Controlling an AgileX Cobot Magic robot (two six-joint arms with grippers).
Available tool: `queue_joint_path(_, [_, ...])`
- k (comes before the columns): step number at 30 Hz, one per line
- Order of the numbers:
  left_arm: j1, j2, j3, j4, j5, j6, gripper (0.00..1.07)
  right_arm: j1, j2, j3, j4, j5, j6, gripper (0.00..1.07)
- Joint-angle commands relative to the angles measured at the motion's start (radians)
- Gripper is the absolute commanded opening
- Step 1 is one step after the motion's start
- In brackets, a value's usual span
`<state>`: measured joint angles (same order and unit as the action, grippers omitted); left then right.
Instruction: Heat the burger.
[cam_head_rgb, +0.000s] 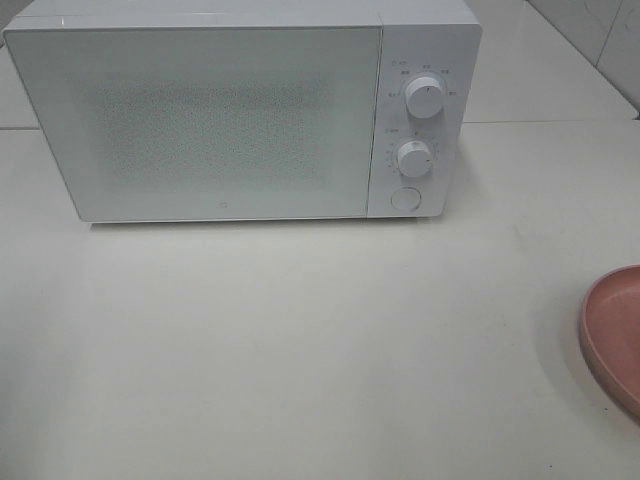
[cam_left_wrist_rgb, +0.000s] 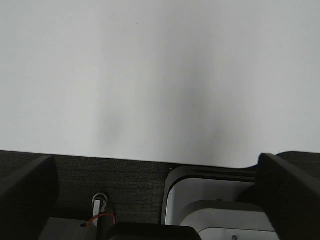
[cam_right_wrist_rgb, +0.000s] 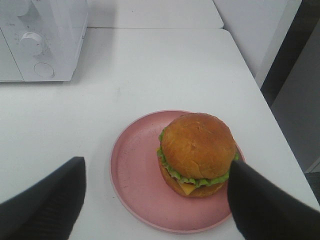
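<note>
The burger (cam_right_wrist_rgb: 197, 147), with a glossy brown bun, green lettuce and yellow cheese, sits on a round pink plate (cam_right_wrist_rgb: 132, 172) in the right wrist view. My right gripper (cam_right_wrist_rgb: 156, 166) hovers just short of the plate, open, its dark fingers (cam_right_wrist_rgb: 262, 205) wide apart on either side of it; the burger lies closer to one finger and neither touches it. The white microwave (cam_head_rgb: 220, 120) stands at the back of the table with its door closed. My left gripper (cam_left_wrist_rgb: 155, 165) is open over the table's near edge, holding nothing. Neither gripper shows in the exterior view.
In the exterior view only the pink plate's rim (cam_head_rgb: 612, 335) shows at the right edge, with the burger cut off. The microwave's panel carries two knobs (cam_head_rgb: 425, 97) and a round button (cam_head_rgb: 404, 198). The white table's edge (cam_right_wrist_rgb: 260, 95) drops off past the plate.
</note>
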<state>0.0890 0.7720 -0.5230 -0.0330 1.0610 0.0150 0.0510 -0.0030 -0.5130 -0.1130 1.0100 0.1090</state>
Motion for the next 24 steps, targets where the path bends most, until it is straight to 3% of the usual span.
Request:
queue_joint_path(1, [0.002, -0.124, 0.022, -0.009, -0.023, 0.001, 1.0, -0.006, -0.025, 0.002, -0.002, -0.014, -0.009, 0.75])
queue_joint_path(12, [0.0, -0.405, 0.022, -0.009, -0.024, -0.001, 1.0, -0.006, -0.025, 0.002, -0.002, -0.014, -0.009, 0.75])
queue_joint_path(24, [-0.033, -0.593, 0.022, -0.019, -0.026, -0.004, 1.0, -0.006, -0.025, 0.002, -0.002, -0.014, -0.009, 0.75])
